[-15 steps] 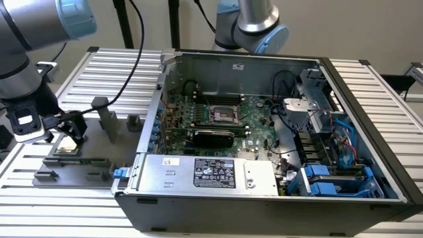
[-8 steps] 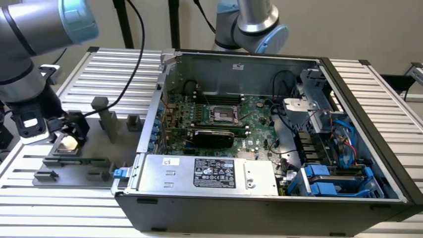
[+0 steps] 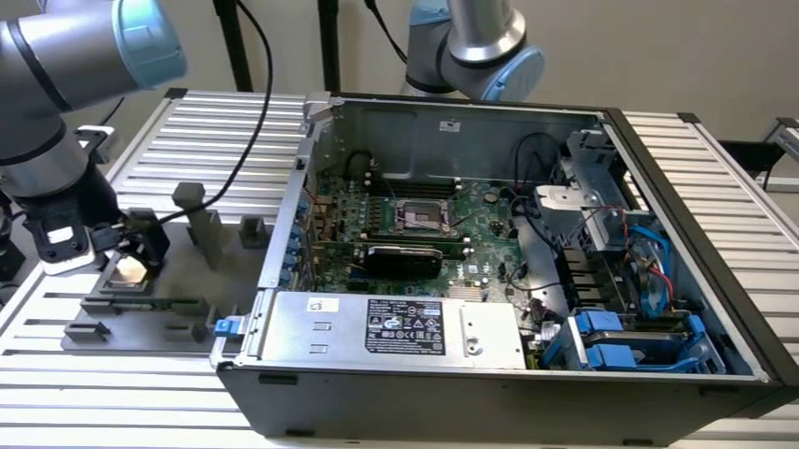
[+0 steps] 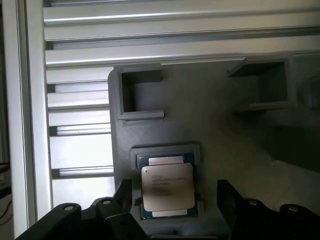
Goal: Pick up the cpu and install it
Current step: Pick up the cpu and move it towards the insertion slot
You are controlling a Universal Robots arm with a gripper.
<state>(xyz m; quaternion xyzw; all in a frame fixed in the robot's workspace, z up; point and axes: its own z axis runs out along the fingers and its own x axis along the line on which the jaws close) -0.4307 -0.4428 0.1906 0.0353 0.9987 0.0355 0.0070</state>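
My gripper [image 3: 110,265] hangs w/ jaws fully released, one each side of the small flat square silver-topped cpu [image 4: 167,187], gripping nothing. Cpu lies in grey plastic fixture [image 4: 215,125], 9 o'clock from black PC case [image 3: 500,404].

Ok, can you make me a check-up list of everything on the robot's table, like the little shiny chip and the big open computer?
Surface: slatted metal table, holding a grey fixture tray and an open computer case.
Job's things: cpu lies flat in its nest on the tray. The dark motherboard socket sits inside the case.
Clutter: grey upright blocks on the tray.
Grippers: gripper open, fingers on either side of the cpu, not gripping it.
Cables: black cable hangs over the table's back edge; coloured wires inside the case.
Surroundings: plain wall behind.
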